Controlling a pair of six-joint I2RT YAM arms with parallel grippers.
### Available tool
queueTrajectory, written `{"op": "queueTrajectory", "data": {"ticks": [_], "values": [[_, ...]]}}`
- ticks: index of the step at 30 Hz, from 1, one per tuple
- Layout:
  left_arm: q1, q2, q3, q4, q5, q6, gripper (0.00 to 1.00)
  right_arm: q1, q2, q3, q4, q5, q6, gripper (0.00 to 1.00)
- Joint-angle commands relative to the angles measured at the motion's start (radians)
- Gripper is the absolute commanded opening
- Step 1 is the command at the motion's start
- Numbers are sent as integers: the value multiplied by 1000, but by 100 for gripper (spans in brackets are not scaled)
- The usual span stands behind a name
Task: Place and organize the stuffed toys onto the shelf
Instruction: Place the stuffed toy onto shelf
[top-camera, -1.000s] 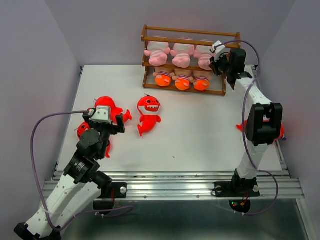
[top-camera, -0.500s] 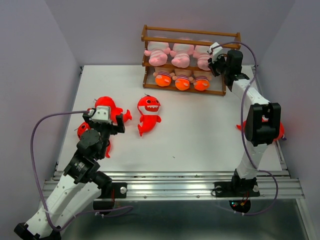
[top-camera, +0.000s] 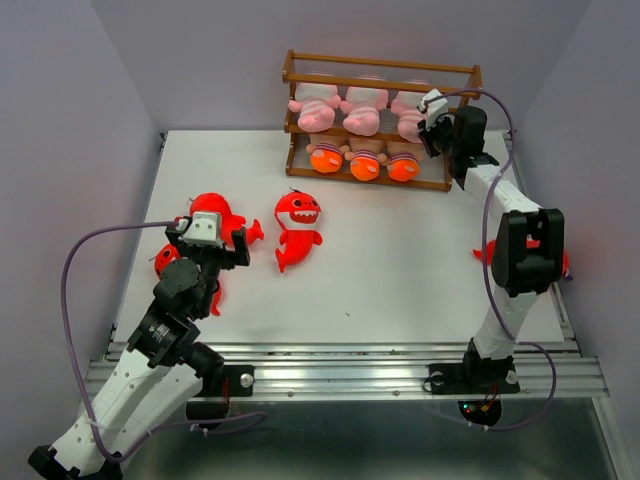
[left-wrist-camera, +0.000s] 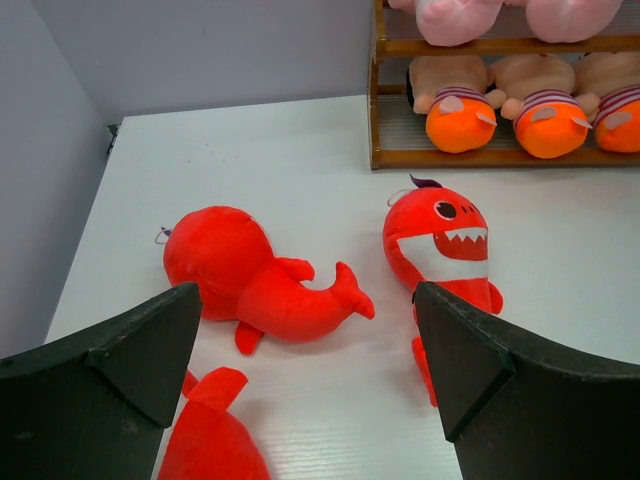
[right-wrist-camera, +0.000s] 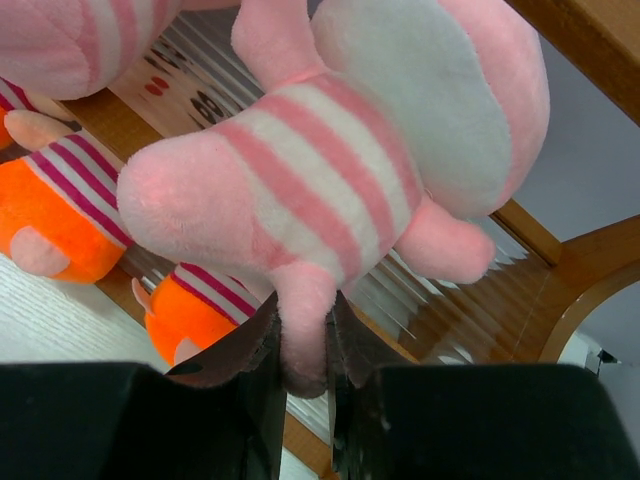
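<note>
The brown wooden shelf (top-camera: 380, 74) stands at the table's back. Its middle level holds two pink striped toys (top-camera: 340, 108). A third pink toy (right-wrist-camera: 330, 170) hangs at the right end of that level, and my right gripper (right-wrist-camera: 303, 350) is shut on one of its limbs. Three orange-footed dolls (top-camera: 365, 162) lie on the bottom level. Two red sharks (left-wrist-camera: 250, 285) (left-wrist-camera: 445, 240) lie on the table ahead of my left gripper (left-wrist-camera: 305, 340), which stands wide open above the table with nothing in it. Part of another shark (left-wrist-camera: 205, 440) shows just below it.
One more red shark (top-camera: 560, 262) lies at the right edge of the table, mostly hidden behind the right arm. The shelf's top level (top-camera: 375, 88) holds nothing. Grey walls close in on both sides and behind the shelf.
The right wrist has sunk slightly with the pink toy in its grip. The left arm has not moved.
</note>
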Motion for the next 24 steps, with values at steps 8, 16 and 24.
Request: {"op": "queueTrajectory", "data": {"ticks": [8,16,24], "values": [[2,-7,-15,49,-6,13,99,19,-68,-28,64,14,32,34],[2,-9,-15,49,-6,13,99,19,-68,-23,70,23,48,58],[2,-4,-15,49,0,13,99,19,-119,-65,104,49,65,87]]}}
